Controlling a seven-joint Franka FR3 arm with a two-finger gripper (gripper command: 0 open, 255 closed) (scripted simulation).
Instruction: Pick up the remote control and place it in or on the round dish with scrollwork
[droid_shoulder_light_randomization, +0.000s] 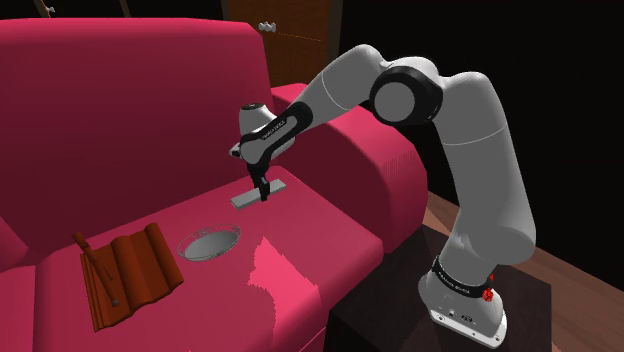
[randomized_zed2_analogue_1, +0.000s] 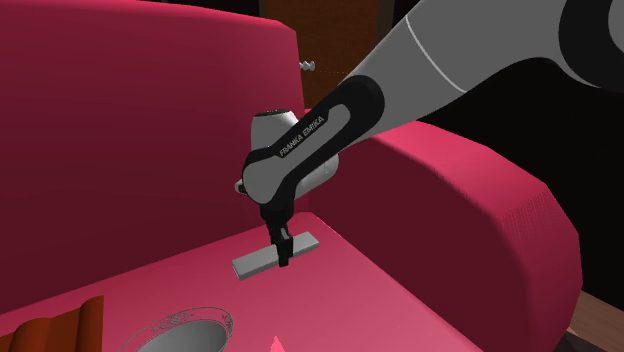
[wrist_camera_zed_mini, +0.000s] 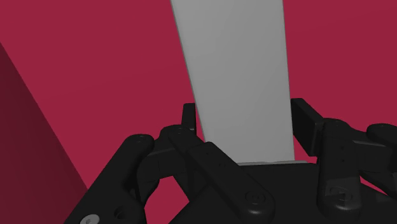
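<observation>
End effector (wrist_camera_zed_mini: 245, 114) down on red sofa (droid_shoulder_light_randomization: 120, 100) seat, fingers (wrist_camera_zed_mini: 189, 119) apart, straddling grey remote control (wrist_camera_zed_mini: 235, 63). Remote flat on cushion, near backrest, well apart from round dish (droid_shoulder_light_randomization: 208, 243).

Your remote control (droid_shoulder_light_randomization: 258, 193) is a plain grey, flat slab lying level on the red sofa seat (droid_shoulder_light_randomization: 320, 240). The shallow round dish (droid_shoulder_light_randomization: 208, 243) sits near it, its rim seemingly patterned.

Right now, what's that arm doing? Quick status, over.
End effector down over grey remote, grip unclear. Remote flat on red sofa seat, not yet lifted. Nothing lies between remote and round dish.
</observation>
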